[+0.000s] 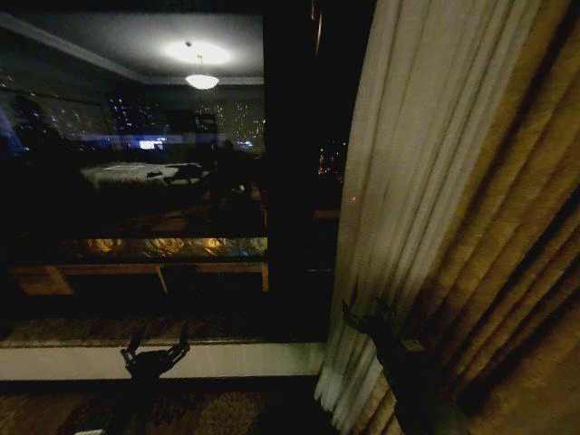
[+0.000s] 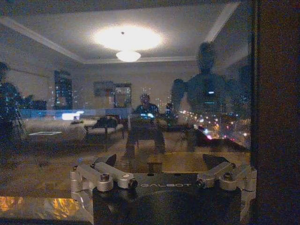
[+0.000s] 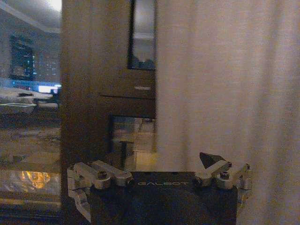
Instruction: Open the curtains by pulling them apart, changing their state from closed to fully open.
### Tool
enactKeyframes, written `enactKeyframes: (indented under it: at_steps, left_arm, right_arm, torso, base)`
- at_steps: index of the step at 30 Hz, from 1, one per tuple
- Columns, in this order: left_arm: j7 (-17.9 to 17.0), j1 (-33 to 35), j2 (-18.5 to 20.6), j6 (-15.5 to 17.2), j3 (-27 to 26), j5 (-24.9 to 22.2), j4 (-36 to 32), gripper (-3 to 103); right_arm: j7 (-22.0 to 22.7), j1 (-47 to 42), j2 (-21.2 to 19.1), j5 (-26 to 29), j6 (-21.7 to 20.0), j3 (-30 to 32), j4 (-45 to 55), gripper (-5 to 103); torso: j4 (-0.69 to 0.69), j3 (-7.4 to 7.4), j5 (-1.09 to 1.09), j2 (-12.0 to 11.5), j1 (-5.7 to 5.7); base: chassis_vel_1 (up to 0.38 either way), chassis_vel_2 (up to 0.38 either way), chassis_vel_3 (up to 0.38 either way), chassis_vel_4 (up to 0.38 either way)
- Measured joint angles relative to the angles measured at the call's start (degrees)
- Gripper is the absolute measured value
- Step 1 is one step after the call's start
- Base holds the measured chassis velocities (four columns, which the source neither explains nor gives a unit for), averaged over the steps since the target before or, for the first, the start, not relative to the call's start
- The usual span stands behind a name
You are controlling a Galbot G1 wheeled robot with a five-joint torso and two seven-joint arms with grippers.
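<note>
The sheer curtain hangs partly drawn aside at the right, beside a tan drape, baring part of the dark window. The right gripper sits at its lower edge, fingers spread, gripping nothing. The left gripper hangs low before the glass, fingers released.

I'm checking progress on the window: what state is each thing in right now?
Sheer curtain: only partly drawn aside to the right, still hanging over the window's right part.
Drape: gathered at the far right, hanging.
Window: partly uncovered, reflecting the lit room.
Ceiling light: on, seen as a reflection in the glass.
Left gripper: open, held low before the glass, holding nothing.
Right gripper: open, at the sheer curtain's edge.
</note>
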Motion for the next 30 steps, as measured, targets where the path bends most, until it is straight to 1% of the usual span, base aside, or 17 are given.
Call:
enactKeyframes:
  at_steps: [12,16,30]
  left_arm:
    - [0.3,0.5,-0.1,-1.1,0.1,0.1,0.0,100]
    - [1.1,0.7,-0.2,-1.6,0.0,0.1,0.1,100]
    - [1.3,0.7,-0.3,-1.6,0.0,0.3,-0.1,100]
  right_arm:
    - [-0.4,1.1,-0.4,-0.5,0.0,-0.6,-1.0,100]
    - [-0.6,1.0,-0.6,-0.8,0.1,-0.6,-1.1,100]
    - [-0.7,1.7,-0.9,-1.0,0.1,-1.4,-1.4,100]
  torso:
    - [0.01,0.0,-0.01,0.0,0.0]
    - [0.01,0.0,-0.01,0.0,0.0]
    - [0.0,0.0,-0.01,0.0,0.0]
  base:
    - [0.284,0.281,-0.284,-0.289]
    - [0.338,0.351,-0.356,-0.347]
    - [0.345,0.361,-0.35,-0.35]
